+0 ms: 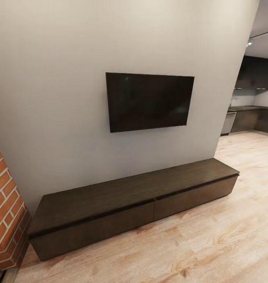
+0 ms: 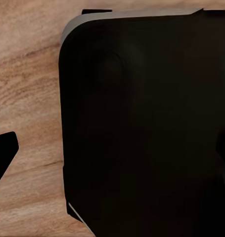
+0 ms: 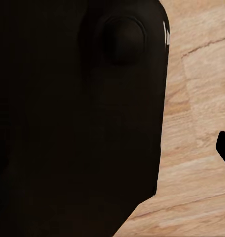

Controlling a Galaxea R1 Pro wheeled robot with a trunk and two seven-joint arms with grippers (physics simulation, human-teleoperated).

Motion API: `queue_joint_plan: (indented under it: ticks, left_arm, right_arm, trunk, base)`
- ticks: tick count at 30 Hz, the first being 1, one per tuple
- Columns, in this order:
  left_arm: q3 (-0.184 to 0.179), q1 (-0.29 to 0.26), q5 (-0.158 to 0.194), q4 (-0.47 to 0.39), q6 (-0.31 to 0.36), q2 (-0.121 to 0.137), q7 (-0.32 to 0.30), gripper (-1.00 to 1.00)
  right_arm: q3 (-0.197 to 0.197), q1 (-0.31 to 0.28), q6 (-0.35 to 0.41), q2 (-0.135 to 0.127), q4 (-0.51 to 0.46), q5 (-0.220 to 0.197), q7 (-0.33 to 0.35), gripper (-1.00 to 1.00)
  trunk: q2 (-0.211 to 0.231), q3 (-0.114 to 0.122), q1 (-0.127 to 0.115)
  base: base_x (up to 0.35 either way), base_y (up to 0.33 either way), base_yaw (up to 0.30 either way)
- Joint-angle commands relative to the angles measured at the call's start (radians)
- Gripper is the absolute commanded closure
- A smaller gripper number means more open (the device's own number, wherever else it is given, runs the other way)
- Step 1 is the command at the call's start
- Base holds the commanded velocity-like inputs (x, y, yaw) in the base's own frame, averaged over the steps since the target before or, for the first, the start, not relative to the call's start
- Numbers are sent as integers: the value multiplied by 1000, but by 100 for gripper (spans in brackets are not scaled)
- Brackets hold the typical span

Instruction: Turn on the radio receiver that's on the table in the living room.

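Dark wood bench [image 1: 134,204], long and low, runs from 8 to 3 o'clock along a grey wall [image 1: 51,98]. Black wall screen [image 1: 149,102] above, at 12. Red brick pillar [image 1: 6,212] at 9. Kitchen units [image 1: 250,118] far off at 2. Light plank floor [image 1: 212,243].

Radio receiver: not located here; its table likewise. Handling, judged from the task alone: probably small, light, rigid, apt to slide, so press its switch gently.

Pincers: both wrist views show dark robot body over floor; whether either stands open I cannot tell.
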Motion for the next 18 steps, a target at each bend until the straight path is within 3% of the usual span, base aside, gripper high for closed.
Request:
queue_joint_plan:
  ticks: [1,12,18]
  left_arm:
    - [0,0,0,0,0,0,0,-100]
    - [0,0,0,0,-1,1,0,-100]
    - [0,0,0,0,-1,1,0,-100]
  right_arm:
    - [-1,0,0,0,0,-1,0,-100]
    - [1,0,-1,0,0,0,-2,-100]
    - [-4,0,2,0,0,-9,4,-100]
  trunk:
    - [0,0,0]
    - [0,0,0]
    - [0,0,0]
  base:
    - [0,0,0]
    - [0,0,-11]
    - [0,0,-217]
